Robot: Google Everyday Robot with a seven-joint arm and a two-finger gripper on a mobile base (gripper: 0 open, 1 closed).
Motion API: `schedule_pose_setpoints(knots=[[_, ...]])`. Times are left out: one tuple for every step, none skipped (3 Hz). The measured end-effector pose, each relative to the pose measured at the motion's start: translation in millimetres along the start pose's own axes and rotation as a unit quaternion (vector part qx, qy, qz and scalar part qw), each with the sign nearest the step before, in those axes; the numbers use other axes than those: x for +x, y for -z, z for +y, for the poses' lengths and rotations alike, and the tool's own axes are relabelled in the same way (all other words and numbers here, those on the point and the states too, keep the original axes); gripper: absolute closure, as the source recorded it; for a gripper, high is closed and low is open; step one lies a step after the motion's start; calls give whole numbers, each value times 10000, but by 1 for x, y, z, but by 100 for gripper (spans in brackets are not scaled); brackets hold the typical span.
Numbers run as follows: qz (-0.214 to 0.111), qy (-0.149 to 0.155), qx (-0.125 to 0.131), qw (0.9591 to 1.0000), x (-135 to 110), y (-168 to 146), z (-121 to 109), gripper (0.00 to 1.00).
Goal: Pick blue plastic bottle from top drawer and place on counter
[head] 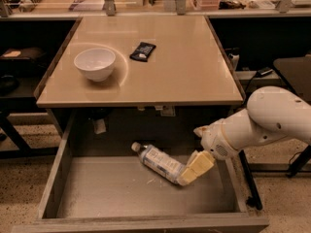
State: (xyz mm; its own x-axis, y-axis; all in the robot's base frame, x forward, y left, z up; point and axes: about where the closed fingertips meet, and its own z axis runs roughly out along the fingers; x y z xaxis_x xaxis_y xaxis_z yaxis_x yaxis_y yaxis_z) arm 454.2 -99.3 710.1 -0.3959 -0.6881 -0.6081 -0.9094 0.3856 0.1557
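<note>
Claw (196, 168) in drawer (112, 191), at bottle's 4 o'clock end; cap toward 10 o'clock. Grip state: cannot tell.

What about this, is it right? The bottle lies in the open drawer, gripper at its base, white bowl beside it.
No. The camera view shows the white bowl on the counter, not in the drawer. The bottle does lie in the open drawer, gripper at its base.

My cream-yellow gripper (194, 169), lower right of centre, sits at the clear blue plastic bottle (158, 160), white-capped with a pale blue-and-white label, in the scuffed grey top drawer (121, 193). Above: glossy beige counter (184, 67), white bowl (95, 63), black packet (143, 51).
</note>
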Motion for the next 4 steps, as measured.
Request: schedule_pose_setpoints(knots=[[-160,161,-137,9996,-10,-30,11,0],[-131,220,-137,9996,-13,-30,13,0],[-106,245,-272,9993,-12,-56,25,0],[-82,215,-290,9993,-8,-85,34,0]])
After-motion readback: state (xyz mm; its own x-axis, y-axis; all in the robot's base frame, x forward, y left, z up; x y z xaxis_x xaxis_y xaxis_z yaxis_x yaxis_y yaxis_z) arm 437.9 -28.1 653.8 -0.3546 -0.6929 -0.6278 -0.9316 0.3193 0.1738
